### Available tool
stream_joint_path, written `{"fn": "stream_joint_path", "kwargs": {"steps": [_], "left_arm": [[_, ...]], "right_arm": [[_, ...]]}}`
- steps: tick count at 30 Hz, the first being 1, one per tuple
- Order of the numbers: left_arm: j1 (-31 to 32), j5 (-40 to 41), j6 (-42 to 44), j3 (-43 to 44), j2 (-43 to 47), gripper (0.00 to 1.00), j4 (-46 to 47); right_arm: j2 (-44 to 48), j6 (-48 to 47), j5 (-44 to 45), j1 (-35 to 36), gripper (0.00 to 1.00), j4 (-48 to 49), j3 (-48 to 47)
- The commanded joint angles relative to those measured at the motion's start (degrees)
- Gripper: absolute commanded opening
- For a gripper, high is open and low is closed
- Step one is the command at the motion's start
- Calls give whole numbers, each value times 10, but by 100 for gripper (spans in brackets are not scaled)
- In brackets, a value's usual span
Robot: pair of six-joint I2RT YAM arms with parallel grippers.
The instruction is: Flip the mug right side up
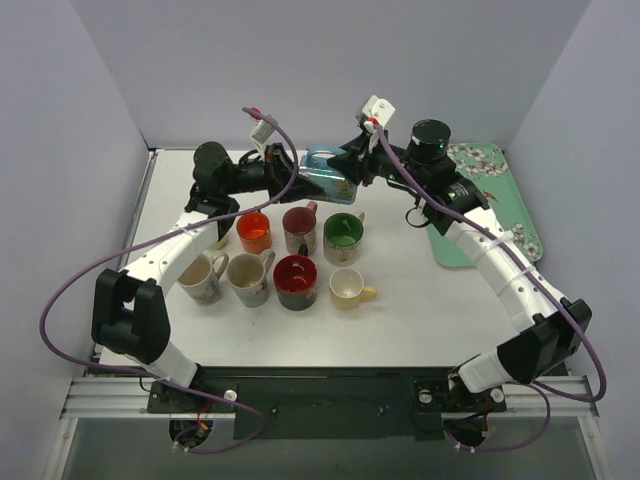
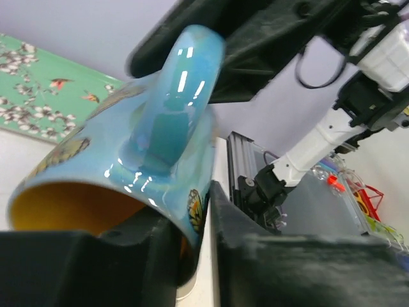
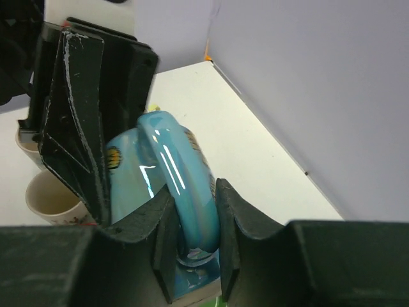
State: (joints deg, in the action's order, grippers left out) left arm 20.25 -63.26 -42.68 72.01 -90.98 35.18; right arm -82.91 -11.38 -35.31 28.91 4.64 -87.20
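We hold the blue butterfly mug (image 1: pixel 328 185) aloft at 12 o'clock, axis lying 9-to-3, mouth toward 9. The right gripper (image 3: pixel 190 224) clamps its handle; the left gripper (image 2: pixel 192 249) straddles the rim, but we cannot tell if it pinches.

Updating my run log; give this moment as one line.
blue mug: lifted, sideways | right end effector: gripping handle | left end effector: pinching rim

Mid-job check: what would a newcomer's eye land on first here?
The glossy blue ceramic butterfly mug, held tilted at far centre, the right hand clamping its handle and the left hand on its rim. Next, eight upright mugs clustered mid-table, and the green floral tray at far right.
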Motion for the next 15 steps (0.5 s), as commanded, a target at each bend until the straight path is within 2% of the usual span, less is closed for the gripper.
{"fn": "stream_joint_path", "kwargs": {"steps": [1,2,4,5,6,7,8,9,10,11,12,13,14,15], "left_arm": [[3,-12,6,-3,12,8,23],[0,-7,6,-6,12,0,21],[-9,4,9,-8,21,0,6],[-14,16,11,-6,25,0,-4],[-26,23,15,4,27,0,-38],[-33,44,39,14,31,0,-64],[-46,58,62,49,32,0,-168],[-51,105,140,77,32,0,-234],[-58,145,184,132,29,0,-407],[-58,237,284,168,23,0,-479],[-57,282,329,220,19,0,-604],[-58,372,376,238,17,0,-688],[-61,413,410,273,15,0,-717],[-64,494,424,287,12,0,-777]], "right_arm": [[-7,90,-45,-17,0,206,-30],[-9,107,-46,-26,0,216,-24],[-15,129,-41,-37,1,215,-24],[-16,130,-31,-38,7,209,-25],[-16,132,-10,-39,28,198,-24],[-16,130,6,-39,39,193,-24],[-17,120,34,-40,58,167,-28],[-16,118,53,-41,72,153,-38],[-15,94,85,-40,92,123,-40],[-15,87,96,-41,93,110,-44],[-15,73,117,-39,93,93,-44],[-14,67,126,-39,93,85,-42],[-10,65,147,-39,93,78,-39],[-10,65,157,-39,93,76,-34]]}}
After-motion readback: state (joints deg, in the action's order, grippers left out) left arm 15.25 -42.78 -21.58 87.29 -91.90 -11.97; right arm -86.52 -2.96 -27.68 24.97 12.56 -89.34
